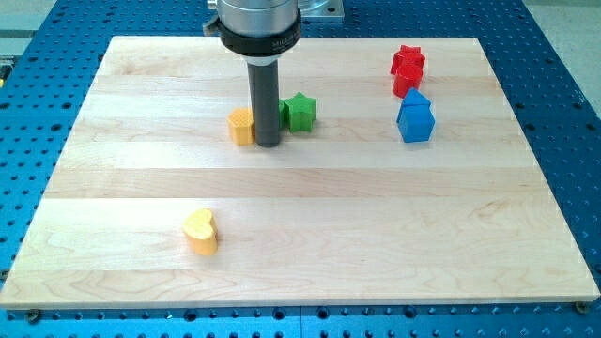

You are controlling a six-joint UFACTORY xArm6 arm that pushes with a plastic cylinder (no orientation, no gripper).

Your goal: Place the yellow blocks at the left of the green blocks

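My tip [268, 143] rests on the board near its top middle. A yellow block [241, 126] sits just to the left of it, touching the rod. A green star block [300, 111] sits just to the right of the rod. The rod hides the second green block, the round one. A yellow heart block [200, 231] lies alone at the lower left, far below my tip.
Two red blocks [407, 70], a star over a round one, stand at the upper right. Two blue blocks [415, 116] sit just below them. The wooden board [94, 188] lies on a blue perforated table [28, 94].
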